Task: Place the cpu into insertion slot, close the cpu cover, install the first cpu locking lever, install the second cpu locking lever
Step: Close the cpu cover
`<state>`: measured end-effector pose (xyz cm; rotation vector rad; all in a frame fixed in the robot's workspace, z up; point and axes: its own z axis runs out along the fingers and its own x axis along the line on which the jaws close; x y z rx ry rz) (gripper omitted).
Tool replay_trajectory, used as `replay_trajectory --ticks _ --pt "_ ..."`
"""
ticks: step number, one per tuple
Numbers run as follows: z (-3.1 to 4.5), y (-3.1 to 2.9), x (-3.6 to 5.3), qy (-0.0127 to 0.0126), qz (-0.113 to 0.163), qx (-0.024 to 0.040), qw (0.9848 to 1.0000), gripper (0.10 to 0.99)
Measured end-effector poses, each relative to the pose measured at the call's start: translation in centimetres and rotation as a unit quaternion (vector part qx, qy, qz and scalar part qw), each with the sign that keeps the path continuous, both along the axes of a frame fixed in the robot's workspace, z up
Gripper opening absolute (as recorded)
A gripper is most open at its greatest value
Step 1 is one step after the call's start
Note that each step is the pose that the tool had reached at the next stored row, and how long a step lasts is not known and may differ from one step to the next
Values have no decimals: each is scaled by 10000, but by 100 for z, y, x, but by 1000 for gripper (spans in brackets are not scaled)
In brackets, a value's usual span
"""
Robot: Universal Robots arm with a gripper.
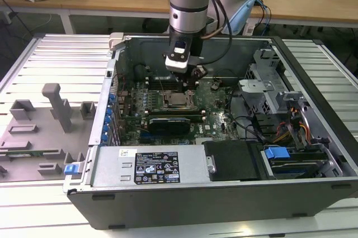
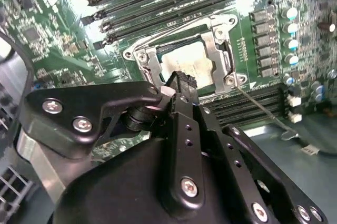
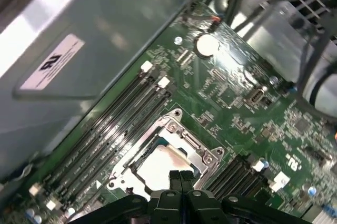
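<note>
The cpu (image 3: pixel 158 167) is seated in the insertion slot (image 3: pixel 136 160), directly below my fingers (image 3: pixel 180 177). The cpu cover (image 3: pixel 196 153) lies flat over its edges. My fingers are pressed together, gripping nothing. A wire locking lever (image 2: pixel 263 111) slants away beside them.

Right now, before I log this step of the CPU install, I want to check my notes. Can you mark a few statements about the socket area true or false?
1. The cpu sits in the insertion slot. True.
2. The cpu cover stands swung upright. False: it lies flat over the cpu, whose top shows through its window.
3. The gripper grips the cpu. False: its fingers are shut together with nothing between them, over the socket.
4. Long memory slots run beside the socket. True.
</note>
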<state>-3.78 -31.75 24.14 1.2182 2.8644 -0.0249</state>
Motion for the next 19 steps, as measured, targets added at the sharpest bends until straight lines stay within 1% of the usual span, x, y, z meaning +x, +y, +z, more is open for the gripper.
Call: replay_trajectory --ticks 2,4,6,8,9,11,12,13,14,15,16,18,19 --pt "-1 0 0 0 243 0 9997 106" --pt "-2 0 0 0 564 0 9984 106" --pt "-3 0 0 0 792 0 9969 106" --pt "-4 0 0 0 1098 0 9939 106" --pt "-5 0 0 0 1261 0 9920 106" --pt "-6 0 0 0 1428 -1 9897 106" --pt "-8 0 0 0 1550 -1 9879 106" --pt "-8 0 0 0 1633 -2 9866 106" --pt "-10 0 0 0 1759 -2 9844 106" --pt "-11 0 0 0 1856 -3 9826 106" --pt "-12 0 0 0 1989 -3 9800 106" --pt "-16 -1 0 3 2340 -11 9722 106" --pt "-22 0 0 10 2657 -28 9640 106"
